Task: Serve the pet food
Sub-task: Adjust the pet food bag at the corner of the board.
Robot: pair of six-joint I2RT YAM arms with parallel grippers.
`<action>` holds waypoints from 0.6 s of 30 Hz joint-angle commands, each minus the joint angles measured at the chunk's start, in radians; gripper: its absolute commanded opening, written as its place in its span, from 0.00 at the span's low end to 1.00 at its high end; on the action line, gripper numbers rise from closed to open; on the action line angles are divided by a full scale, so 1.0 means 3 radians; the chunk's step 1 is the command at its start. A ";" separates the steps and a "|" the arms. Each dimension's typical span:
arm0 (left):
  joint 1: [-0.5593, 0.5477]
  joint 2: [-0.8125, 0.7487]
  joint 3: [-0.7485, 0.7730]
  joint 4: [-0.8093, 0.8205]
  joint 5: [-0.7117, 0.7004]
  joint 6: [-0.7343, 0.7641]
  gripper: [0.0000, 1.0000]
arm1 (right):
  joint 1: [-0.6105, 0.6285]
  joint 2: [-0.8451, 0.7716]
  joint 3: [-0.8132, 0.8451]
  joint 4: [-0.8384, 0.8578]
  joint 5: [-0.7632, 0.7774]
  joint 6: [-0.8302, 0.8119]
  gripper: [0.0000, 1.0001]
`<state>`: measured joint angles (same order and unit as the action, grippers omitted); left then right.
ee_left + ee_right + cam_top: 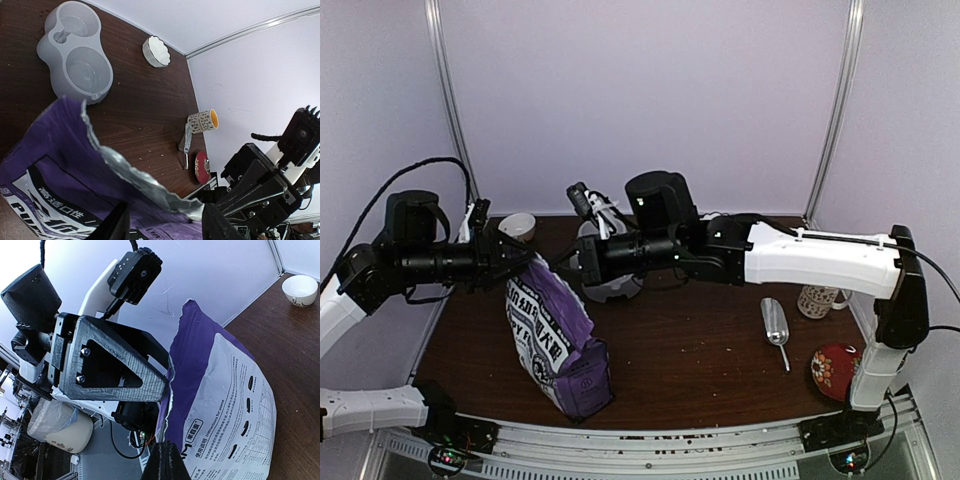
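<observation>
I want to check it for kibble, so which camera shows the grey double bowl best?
Left wrist: the grey double bowl lies unobstructed, both wells visible. Top external catches only a bit of it beneath the right arm. Right wrist misses it.

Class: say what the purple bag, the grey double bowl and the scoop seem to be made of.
Purple bag: glossy printed plastic film, silvery crinkled foil lining at its mouth. Grey double bowl: probably plastic, translucent, matte. Scoop: metal, bright and reflective.
</observation>
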<state>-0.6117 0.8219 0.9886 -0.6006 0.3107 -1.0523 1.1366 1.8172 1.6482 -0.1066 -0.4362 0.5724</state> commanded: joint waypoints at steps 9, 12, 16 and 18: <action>-0.0033 0.0018 -0.0151 0.0115 0.0009 -0.0038 0.46 | 0.0075 0.0026 0.0048 -0.0206 0.0002 -0.0060 0.00; -0.0036 0.0024 -0.0191 0.0157 0.0002 -0.0048 0.47 | 0.0103 0.0048 0.0080 -0.0233 -0.0021 -0.0090 0.00; -0.0039 0.0017 -0.0246 0.0223 0.0023 -0.0075 0.44 | 0.0141 0.0096 0.0149 -0.0318 -0.0027 -0.0148 0.00; -0.0040 0.0011 -0.0263 0.0223 0.0021 -0.0078 0.40 | 0.0152 0.0110 0.0151 -0.0325 -0.0010 -0.0149 0.00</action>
<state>-0.6159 0.8177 0.9405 -0.5480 0.3153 -1.0718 1.1538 1.8214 1.6737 -0.1299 -0.4232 0.5488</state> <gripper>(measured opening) 0.431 0.017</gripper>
